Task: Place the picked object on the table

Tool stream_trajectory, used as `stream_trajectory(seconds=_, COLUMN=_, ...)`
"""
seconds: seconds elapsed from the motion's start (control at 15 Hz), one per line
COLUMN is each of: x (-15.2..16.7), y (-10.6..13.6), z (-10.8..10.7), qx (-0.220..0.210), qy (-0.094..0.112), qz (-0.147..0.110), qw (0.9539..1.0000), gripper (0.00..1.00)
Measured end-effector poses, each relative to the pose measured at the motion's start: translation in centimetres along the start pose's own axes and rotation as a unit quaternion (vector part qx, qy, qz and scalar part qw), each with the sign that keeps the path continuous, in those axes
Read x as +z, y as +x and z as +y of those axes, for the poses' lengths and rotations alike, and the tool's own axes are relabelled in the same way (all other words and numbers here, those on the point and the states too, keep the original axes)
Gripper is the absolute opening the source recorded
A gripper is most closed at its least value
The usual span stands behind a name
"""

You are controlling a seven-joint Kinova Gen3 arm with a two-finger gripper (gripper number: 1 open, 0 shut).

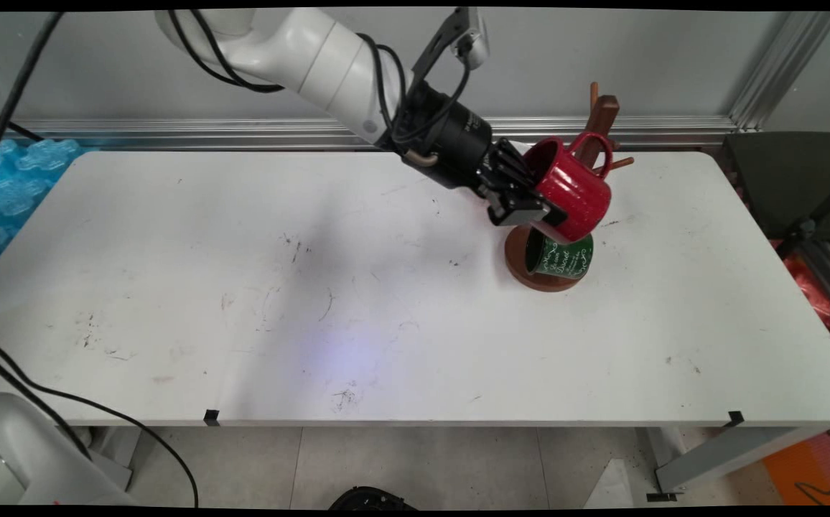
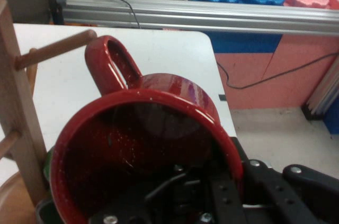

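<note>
Red mug [image 1: 574, 188]: clamped by its rim in the gripper [image 1: 530, 208], handle beside a peg.
Wooden rack [image 1: 602, 118]: green mug [image 1: 560, 257] at its base.

The red mug [image 2: 143, 150] fills the lower centre, its open mouth facing the camera. The gripper [image 2: 222, 192] clamps the mug's rim: one finger inside, one outside. The mug's handle [image 2: 111, 65] lies just beside a peg [image 2: 55, 49] of the wooden mug tree [image 2: 16, 102]. Beyond the mug lies the white tabletop [image 2: 169, 54].
</note>
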Motion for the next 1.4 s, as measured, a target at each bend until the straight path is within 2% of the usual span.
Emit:
stream_trajectory(seconds=0.47, x=-2.7, y=-1.0, z=0.2, qx=0.023, qy=-0.004, qz=-0.037, qw=0.999, gripper=0.0)
stream_trajectory(seconds=0.8, x=-4.9, y=-2.4, z=-0.9, qx=0.045, qy=0.014, qz=-0.085, qw=0.9953, gripper=0.0)
stream_trajectory(seconds=1.07, x=-6.3, y=-4.1, z=-2.0, qx=0.073, qy=0.026, qz=-0.136, qw=0.9877, gripper=0.0)
stream_trajectory(seconds=1.2, x=-6.9, y=-4.9, z=-2.7, qx=0.091, qy=0.031, qz=-0.165, qw=0.9817, gripper=0.0)
stream_trajectory(seconds=1.4, x=-7.5, y=-5.9, z=-3.6, qx=0.111, qy=0.035, qz=-0.195, qw=0.9739, gripper=0.0)
